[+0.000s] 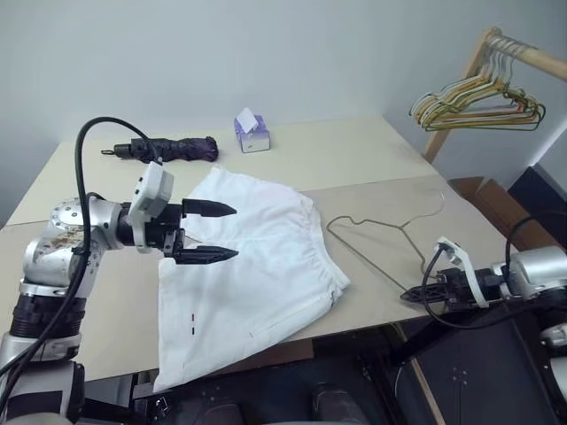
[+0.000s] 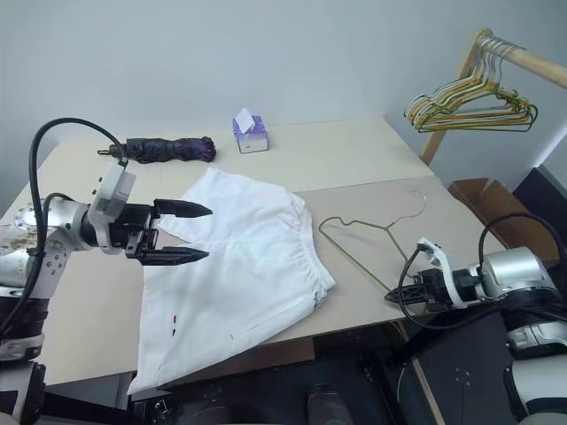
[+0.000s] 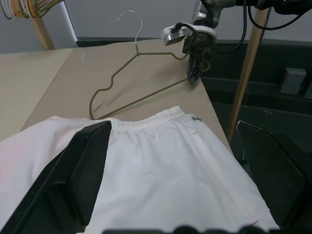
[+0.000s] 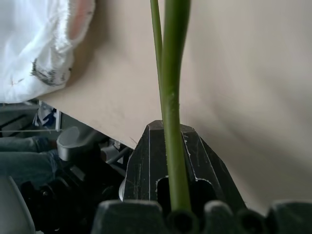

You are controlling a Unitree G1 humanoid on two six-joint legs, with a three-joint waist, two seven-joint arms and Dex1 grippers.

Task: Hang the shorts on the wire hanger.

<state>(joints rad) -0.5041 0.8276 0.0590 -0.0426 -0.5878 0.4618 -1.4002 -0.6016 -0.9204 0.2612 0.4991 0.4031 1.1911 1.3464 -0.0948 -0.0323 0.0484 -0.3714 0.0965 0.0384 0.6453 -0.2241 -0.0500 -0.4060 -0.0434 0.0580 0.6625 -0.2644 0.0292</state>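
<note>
My left gripper point(image 1: 217, 232) stands spread wide and holds nothing, its two black fingers level and aimed toward my right, hovering just over the shorts point(image 1: 257, 274). My right gripper point(image 1: 416, 294) is clenched on the wire hanger point(image 1: 376, 239), pinching the corner nearest the table's front edge.

From the head cameras, the shorts lie flat on the table point(image 1: 354, 155), waistband toward the hanger, leg hems toward my left, the near leg's corner reaching over the front edge. The hanger lies flat just beside the waistband, on my right, its hook pointing away from me and its long bar running from my right gripper back toward the shorts. So the cloth is under my left arm, the wire under my right.

From the left wrist, I look between my own fingers point(image 3: 73, 175) straight across the white cloth to the gathered waistband, with the hanger just past it and my right gripper point(image 3: 195, 73) at its far corner.

From the right wrist, the olive wire point(image 4: 173, 97) runs up out of the shut jaws, with the waistband's edge off to one side. I judge the coming move turns on bringing wire and waistband together across that small gap.
</note>
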